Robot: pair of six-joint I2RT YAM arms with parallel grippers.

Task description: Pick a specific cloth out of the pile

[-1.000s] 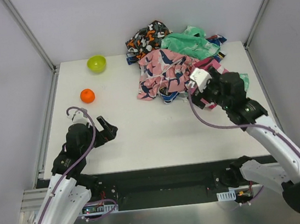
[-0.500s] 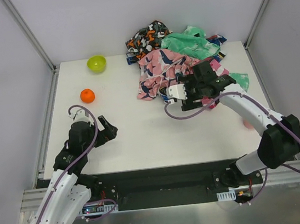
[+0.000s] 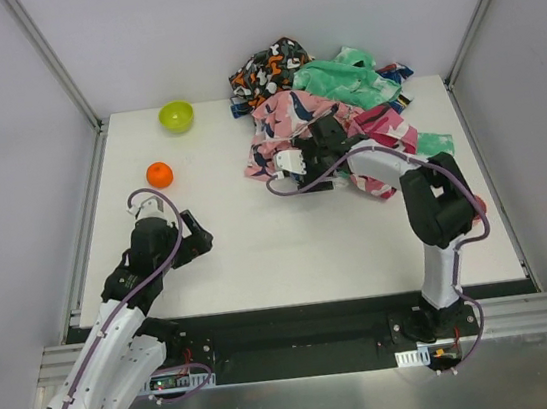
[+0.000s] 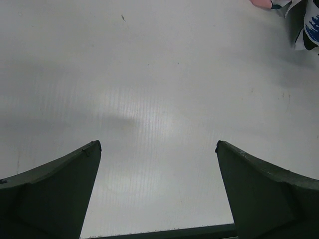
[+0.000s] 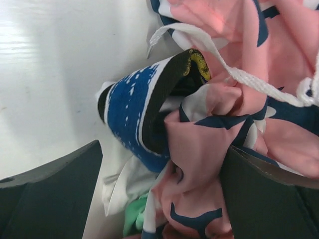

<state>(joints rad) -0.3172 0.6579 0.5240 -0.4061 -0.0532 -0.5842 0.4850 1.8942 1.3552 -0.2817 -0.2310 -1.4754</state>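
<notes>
The pile [image 3: 339,85] of colourful cloths lies at the table's back right, with a pink whale-print cloth [image 3: 287,117] on its near left side. My right gripper [image 3: 315,149] is down at the pile's front left edge, open. In the right wrist view its jaws [image 5: 162,149] straddle a pink fold [image 5: 209,164] and a blue-and-black cloth [image 5: 129,114]. A fold of the plain white cloth [image 5: 119,186] peeks out under them, next to a green scrap [image 5: 132,216]. My left gripper [image 3: 195,235] hovers open over bare table [image 4: 157,144], far from the pile.
A lime-green bowl [image 3: 176,115] and an orange ball [image 3: 159,174] sit at the table's back left. A white drawstring [image 5: 239,74] crosses the pink cloth. A corner of the pile [image 4: 304,25] shows in the left wrist view. Grey walls and frame posts enclose the table.
My right arm has swung left along the pile's near edge, bringing its open gripper from the right side to the front left. The left arm has barely moved.
</notes>
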